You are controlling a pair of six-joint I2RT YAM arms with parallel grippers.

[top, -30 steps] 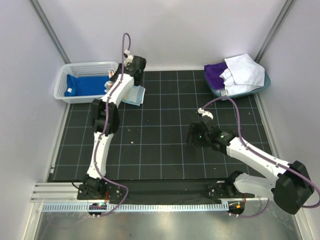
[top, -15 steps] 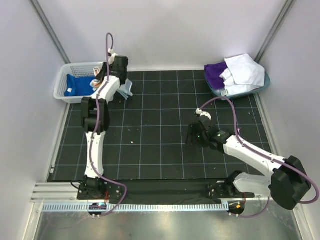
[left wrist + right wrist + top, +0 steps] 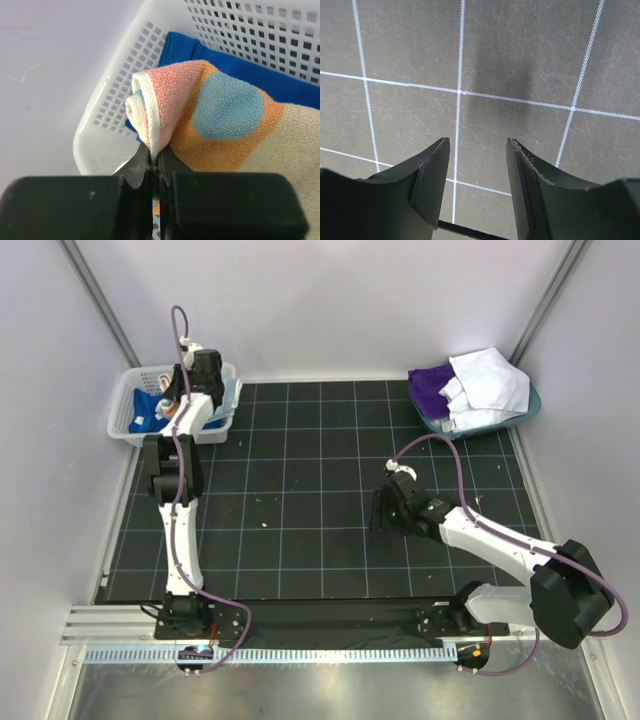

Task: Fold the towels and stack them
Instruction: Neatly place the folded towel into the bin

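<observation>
Right pincer [image 3: 477, 150], nearer the bases, hangs parted and empty above the black gridded desk [image 3: 520, 65]. Left pincer [image 3: 152, 160] is clamped on the rolled hem of the polka-dot towel [image 3: 225, 115], which spreads beyond its tips over the white mesh basket [image 3: 115, 95] and the blue towel [image 3: 280, 82] inside. At far right, the purple towel [image 3: 430, 390] and white towel [image 3: 490, 380] fill a teal tub [image 3: 525, 410]. Pale walls [image 3: 350, 300] enclose the desk.

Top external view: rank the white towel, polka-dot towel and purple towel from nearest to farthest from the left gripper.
1. polka-dot towel, pinched in the left gripper.
2. purple towel, far right in the tub.
3. white towel, farther right still.
</observation>
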